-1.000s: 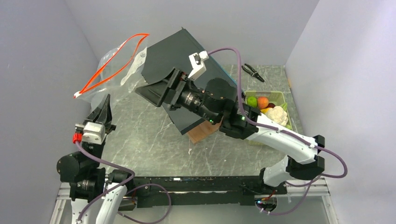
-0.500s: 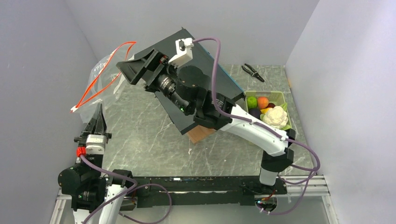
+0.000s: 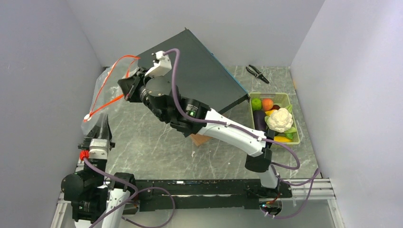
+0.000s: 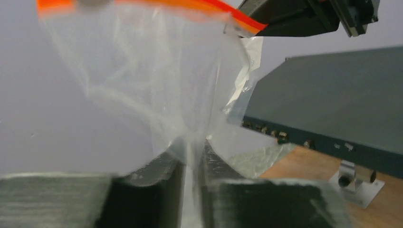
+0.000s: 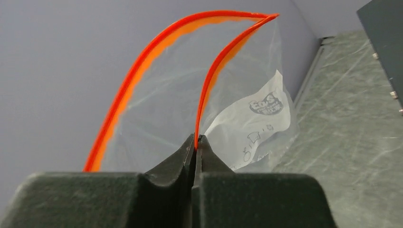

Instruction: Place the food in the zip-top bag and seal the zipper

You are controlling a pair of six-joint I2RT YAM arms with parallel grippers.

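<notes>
The clear zip-top bag (image 3: pixel 105 88) hangs in the air at the far left, its mouth gaping. My right gripper (image 3: pixel 126 93) (image 5: pixel 196 138) is shut on one side of the orange-red zipper (image 5: pixel 215 71); the other side of the strip (image 5: pixel 142 66) bows away from it. Below the bag, my left gripper (image 3: pixel 100 124) (image 4: pixel 192 156) stands with its jaws slightly parted, the bag's film (image 4: pixel 157 80) hanging in the narrow gap. The food lies in a pale green tray (image 3: pixel 271 94) at the right: a lime (image 3: pixel 256 103), an orange (image 3: pixel 267 104), an eggplant (image 3: pixel 259 118), a cauliflower (image 3: pixel 280 118) and a yellow piece (image 3: pixel 281 139).
A large black slab (image 3: pixel 199 61) leans over the back middle of the table, propped above a wooden block (image 3: pixel 199 139). Black pliers (image 3: pixel 257 72) lie at the back right. Grey walls close in on both sides. My right arm stretches diagonally across the table.
My right arm swung left to the bag's mouth and shut on the zipper strip. My left gripper pulled back toward its base and its jaws parted a little. The bag sank lower.
</notes>
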